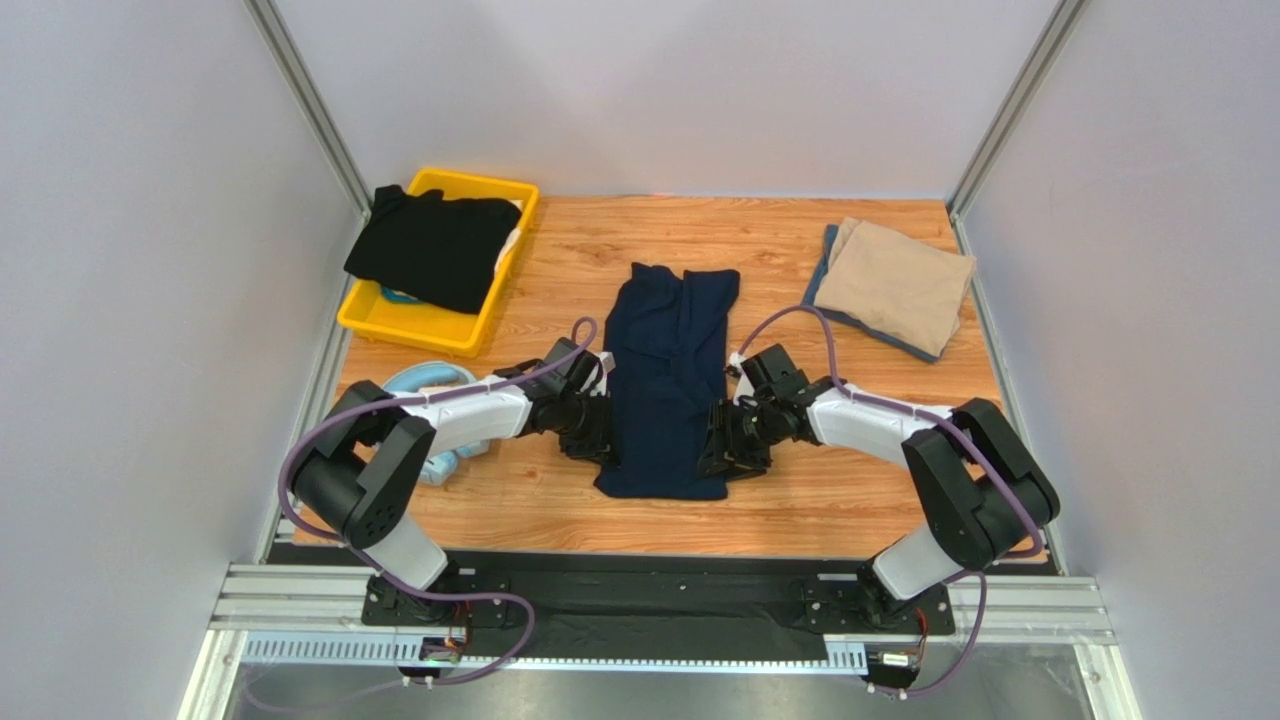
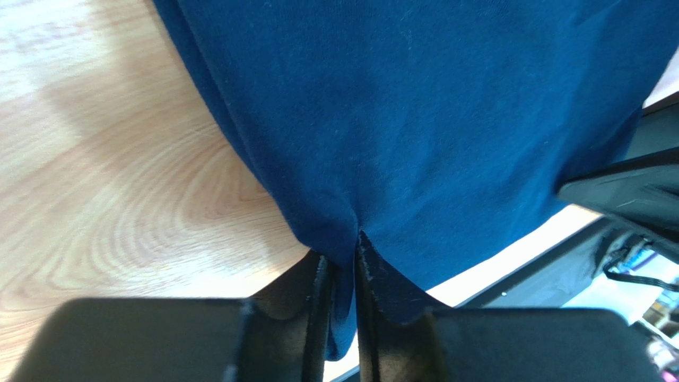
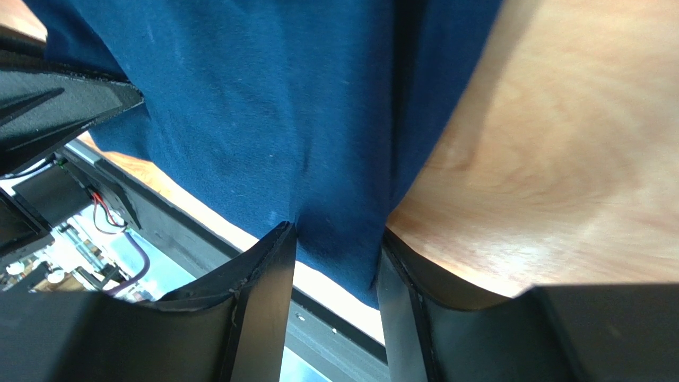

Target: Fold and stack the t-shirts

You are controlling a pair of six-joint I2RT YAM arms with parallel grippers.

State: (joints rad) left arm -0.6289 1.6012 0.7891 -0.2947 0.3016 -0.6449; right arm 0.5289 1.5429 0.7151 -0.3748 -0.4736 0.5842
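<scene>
Left gripper [image 2: 343, 248] pinches a fold of the navy t-shirt [image 2: 414, 103] – right gripper [image 3: 336, 232] stands parted, cloth between its jaws.

the left arm [image 1: 451, 408] and right arm [image 1: 872, 420] are alike: matte black joint housings, a glossy white shell along the forearm, black boxy shoulders. a thin purple cable [image 1: 784, 314] loops along each one. the left pincer [image 2: 341, 251] and right pincer [image 3: 336, 235] carry flat black plastic fingers [image 3: 263, 302] with bevelled edges. both bases are bolted to a flat black metal plate [image 1: 661, 600] on ribbed silver aluminium rails [image 1: 286, 608].
</scene>
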